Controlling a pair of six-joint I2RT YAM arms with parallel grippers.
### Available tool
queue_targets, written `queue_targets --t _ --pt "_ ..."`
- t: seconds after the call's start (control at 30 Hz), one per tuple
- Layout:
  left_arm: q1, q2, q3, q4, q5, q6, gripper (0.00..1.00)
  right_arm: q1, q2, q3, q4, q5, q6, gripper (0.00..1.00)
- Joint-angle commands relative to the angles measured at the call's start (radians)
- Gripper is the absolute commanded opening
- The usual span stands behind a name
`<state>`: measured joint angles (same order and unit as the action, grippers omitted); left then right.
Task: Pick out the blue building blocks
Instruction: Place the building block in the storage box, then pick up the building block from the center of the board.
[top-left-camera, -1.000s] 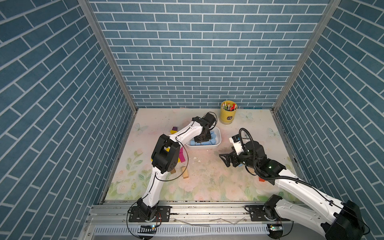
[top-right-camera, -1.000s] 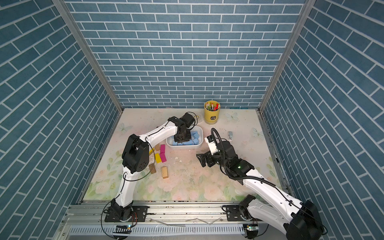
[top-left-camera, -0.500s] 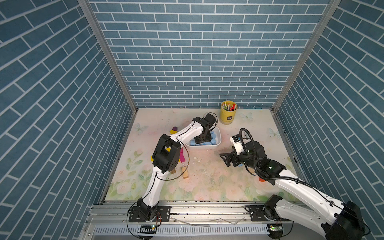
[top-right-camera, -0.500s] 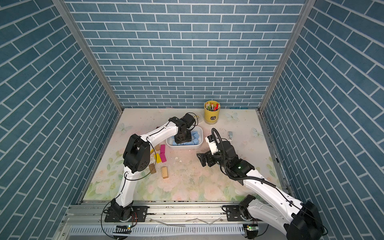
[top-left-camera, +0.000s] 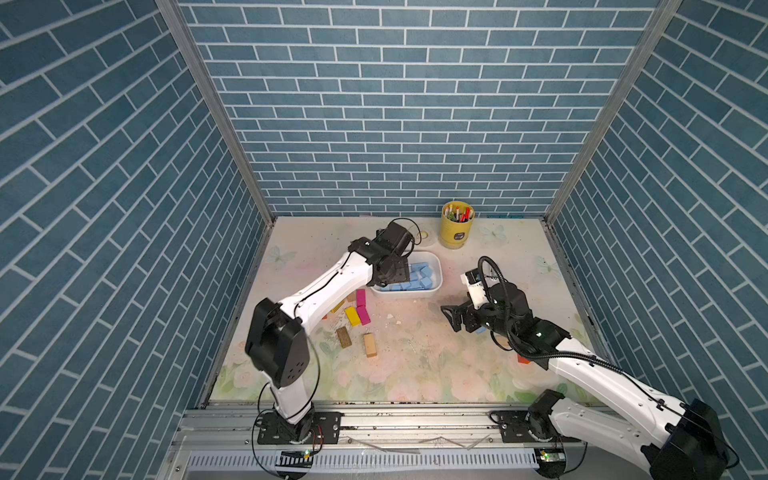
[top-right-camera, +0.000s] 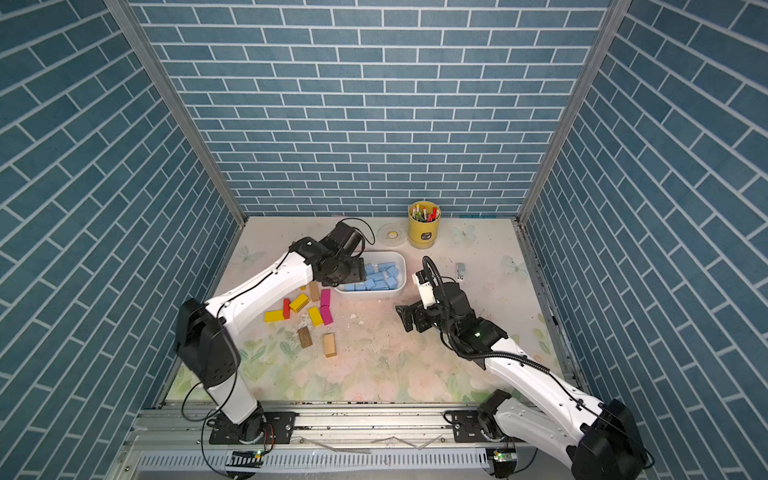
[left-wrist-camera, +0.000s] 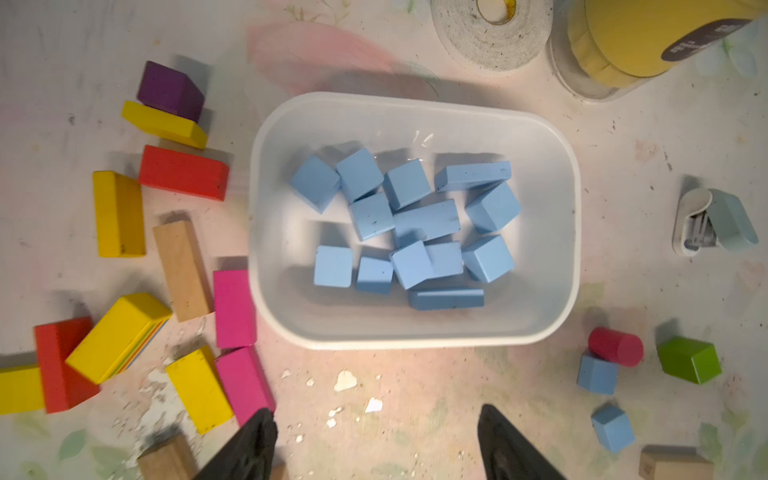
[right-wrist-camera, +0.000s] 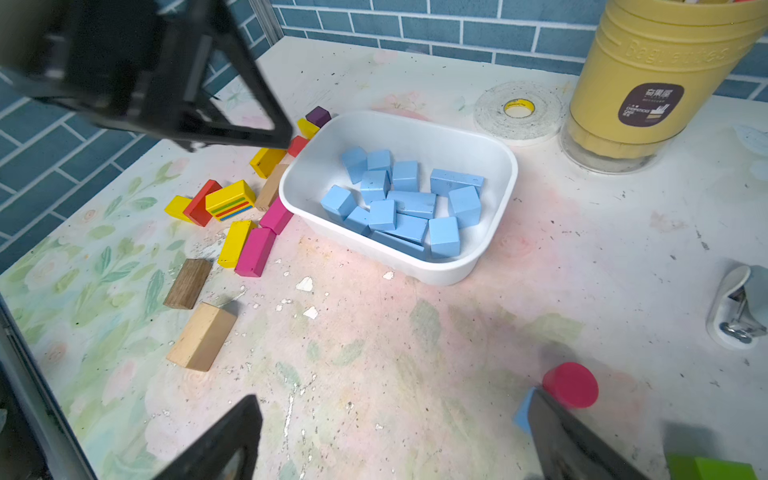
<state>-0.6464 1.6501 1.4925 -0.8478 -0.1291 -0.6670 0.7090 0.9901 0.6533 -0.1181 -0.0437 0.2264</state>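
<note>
1. Spreading under everything, the pale floral-printed bench (top-left-camera: 415, 365) carries both arms and a scatter of toy blocks.
2. The white rounded plastic tub (left-wrist-camera: 415, 99) sits toward the back, with yellow, red and magenta wooden blocks (left-wrist-camera: 183, 172) just beside it.
3. The left hand (left-wrist-camera: 378, 451) hangs above the tub's edge, fingers spread wide, nothing between them.
4. The right hand (right-wrist-camera: 395, 440) hovers over the bench, fully wide and empty.
5. Most of the light blue building blocks (left-wrist-camera: 424, 220) lie piled inside the tub.
6. Two more blue cubes (left-wrist-camera: 597, 374) rest on the bench outside it, one just beside a red cylinder (left-wrist-camera: 616, 346).
</note>
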Motion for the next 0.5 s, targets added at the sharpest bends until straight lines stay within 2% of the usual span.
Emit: queue_targets --t 0.0,0.17,0.3,0.47 --pt "-0.001 -0.101 -0.124 0.056 -0.003 0.087 0.85 0.005 0.018 -0.011 0.018 0.040 -0.038 0.99" --pt "-0.001 -0.277 -0.294 0.170 0.093 0.209 0.99 0.004 0.058 -0.004 0.012 0.099 -0.028 0.99" --pt "-0.004 -0.386 -0.390 0.234 0.164 0.307 0.99 0.003 0.062 0.006 -0.035 0.153 0.022 0.99" --pt "-0.009 -0.518 -0.469 0.287 0.255 0.413 0.99 0.003 0.059 0.039 -0.173 0.284 0.105 0.99"
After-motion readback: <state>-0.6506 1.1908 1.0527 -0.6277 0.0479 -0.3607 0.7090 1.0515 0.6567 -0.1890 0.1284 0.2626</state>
